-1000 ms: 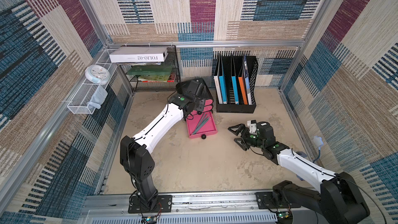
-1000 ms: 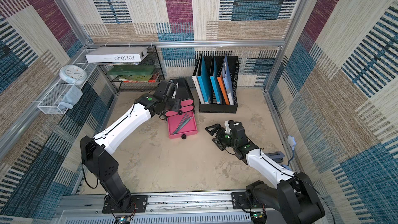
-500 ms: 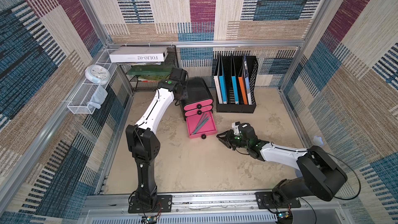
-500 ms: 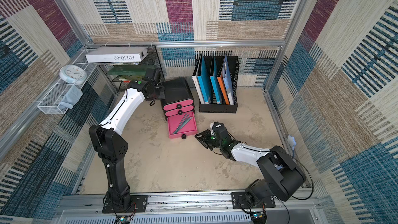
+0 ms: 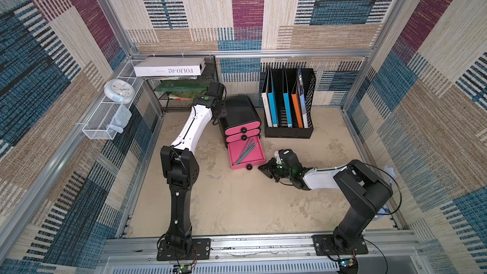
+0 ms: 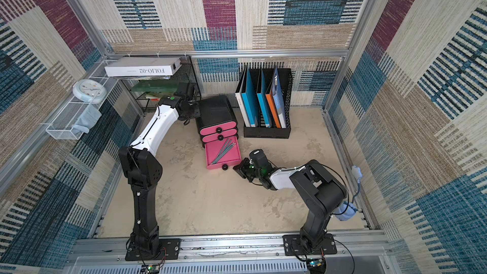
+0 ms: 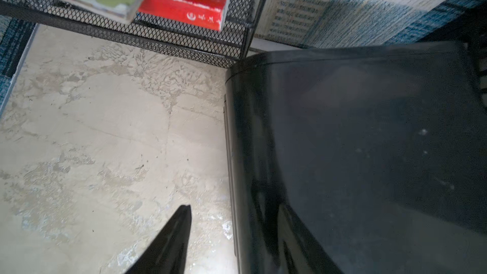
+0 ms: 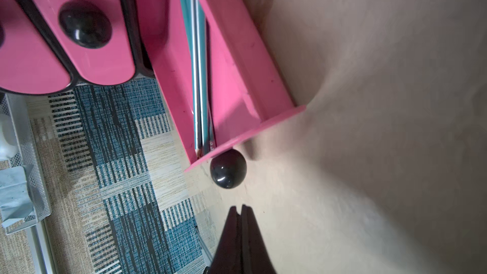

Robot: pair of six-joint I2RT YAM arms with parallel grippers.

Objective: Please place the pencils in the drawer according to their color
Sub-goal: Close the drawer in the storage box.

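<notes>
Pencils (image 5: pixel 246 151), thin and teal-green, lie in the pulled-out bottom pink drawer (image 5: pixel 259 155). The right end effector (image 8: pixel 241 208), clenched and empty, sits just short of its round black knob (image 8: pixel 228 169); a straight push should shut it. The left end effector (image 5: pixel 222 112), partly open, grips nothing.

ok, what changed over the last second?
Right gripper shut on nothing and moved in toward the open bottom drawer; it now points at that drawer's knob, short of touching. Left gripper swung from over the chest to beside its rear corner, near the mesh shelf. Unchanged: chest, teal pencils in the drawer, file holder.
</notes>
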